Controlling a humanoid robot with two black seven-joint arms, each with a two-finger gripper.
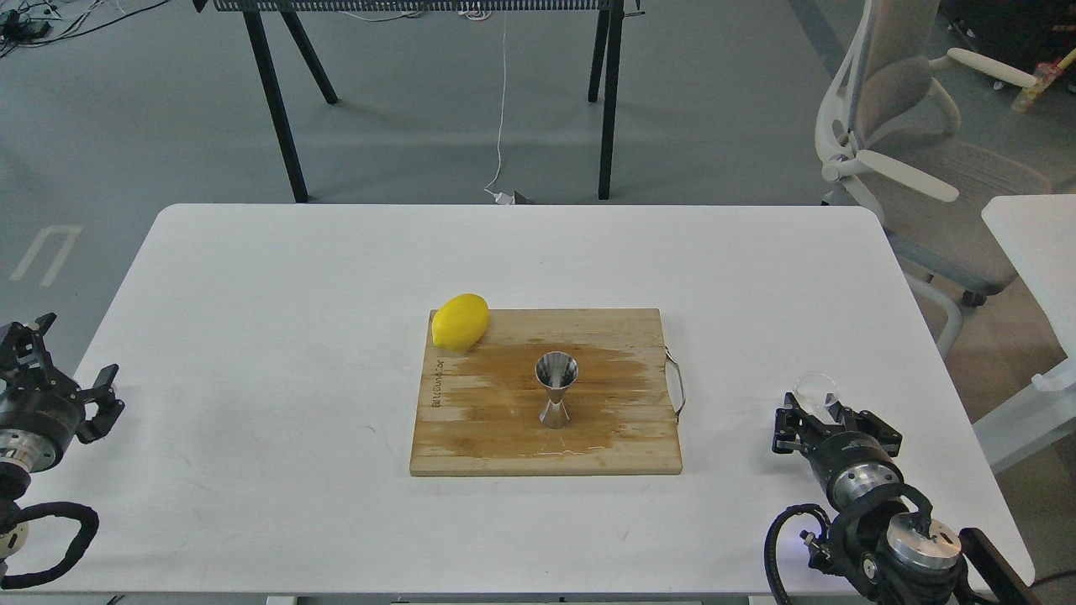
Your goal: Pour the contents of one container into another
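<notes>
The steel jigger (556,391) stands upright in the middle of the wooden cutting board (504,437). The small clear glass cup (816,391) stands on the white table near its right edge, far from the jigger. My right gripper (834,418) sits just in front of the cup, its fingers spread wider than the cup and its jaws open around the near side. Whether a finger touches the glass is unclear. At the table's left edge my left gripper (71,353) is open and holds nothing.
A yellow lemon (460,321) lies on the board's far left corner. The board has a metal handle (677,386) on its right side and dark wet patches. An office chair (908,151) and a second table (1038,252) stand to the right.
</notes>
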